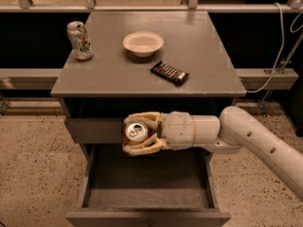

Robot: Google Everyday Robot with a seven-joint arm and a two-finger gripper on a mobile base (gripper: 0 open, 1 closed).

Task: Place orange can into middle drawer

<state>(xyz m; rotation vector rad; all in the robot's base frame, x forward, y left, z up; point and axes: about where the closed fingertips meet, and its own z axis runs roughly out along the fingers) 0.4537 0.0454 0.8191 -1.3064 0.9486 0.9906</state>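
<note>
The orange can [135,131] shows its silver top and a strip of copper-orange side. My gripper [134,134] is shut on it, its cream fingers [142,150] wrapped around the can. It holds the can in the air in front of the cabinet, above the back left part of the open middle drawer [147,184]. The drawer is pulled out below, a grey tray with side walls and a bare floor. My white arm reaches in from the right.
On the grey cabinet top [203,56] stand a white-silver can [80,40] at the left, a cream bowl [143,43] in the middle, and a dark snack bar [169,73]. A shut drawer front [92,129] sits behind the gripper. Speckled floor lies around.
</note>
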